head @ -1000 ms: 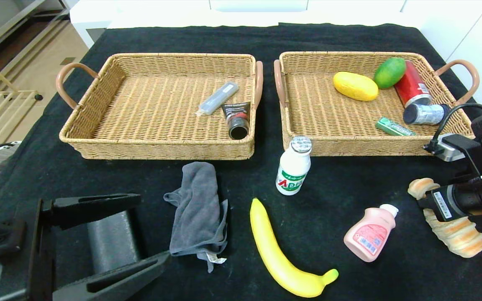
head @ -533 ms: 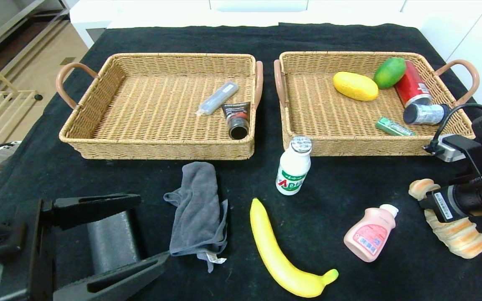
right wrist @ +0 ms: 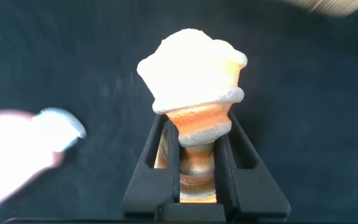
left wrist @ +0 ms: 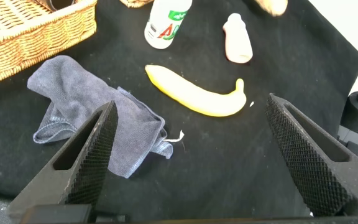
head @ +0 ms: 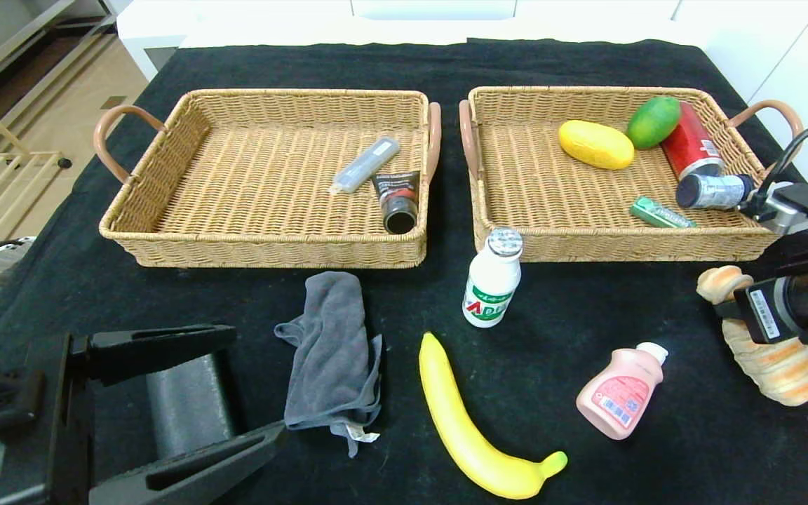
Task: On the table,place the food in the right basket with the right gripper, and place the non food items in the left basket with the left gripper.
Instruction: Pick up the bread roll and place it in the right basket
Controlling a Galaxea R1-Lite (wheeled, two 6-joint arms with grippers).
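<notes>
- The right gripper [right wrist: 197,146] is clamped on the croissant [head: 769,344], biting it crosswise near one end; both ends stick out past the jaws, and in the head view the roll hangs off the cloth [head: 586,308] at the right edge of the table, just in front of the right basket [head: 628,245]
- Judgement: the step in hand is the carry to that basket; the bite looks off-centre, so the roll should ride tilted, but it is soft and ridged, so a steady clamp without more squeeze seems wise
- Raise it enough to clear the front rim before moving inward; the low end of the roll hangs under the jaws and could catch the wicker
- The far side and near right corner of the basket hold a can [head: 712,191], a green pack [head: 660,212], a red can [head: 690,144], a lime [head: 653,120] and a lemon [head: 595,144]; the bare weave toward the middle and left looks the safest drop spot
- Let go low, so the roll does not bounce or knock the cans
- A pink bottle [head: 620,391], a white bottle [head: 492,280] and a banana [head: 477,428] lie on the cloth nearby, apart from the carry path; the towel [head: 330,354] lies near the left basket [head: 264,249]
- The left gripper [left wrist: 191,155] sits parked well above the table at the near left, jaws spread wide and holding nothing
</notes>
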